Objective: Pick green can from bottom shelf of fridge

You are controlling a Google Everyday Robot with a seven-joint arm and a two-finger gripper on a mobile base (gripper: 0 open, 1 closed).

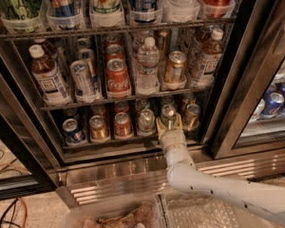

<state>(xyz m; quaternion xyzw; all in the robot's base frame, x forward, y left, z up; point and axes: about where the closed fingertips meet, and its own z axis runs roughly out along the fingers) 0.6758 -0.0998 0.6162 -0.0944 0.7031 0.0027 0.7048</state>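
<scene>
Our gripper point(169, 124) sits at the green can point(168, 112), at the front edge of the bottom shelf point(107, 142) near its right end. We cannot tell whether it has clamped on. A loose hold could tip the can into the brown-gold can point(191, 115) just beside it, and pulling out low could catch the front rail.

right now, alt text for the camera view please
A white robot arm reaches into the fridge, its pincer at the green can on the bottom shelf among other short cans. Bottles and taller cans fill the racks above.
</scene>
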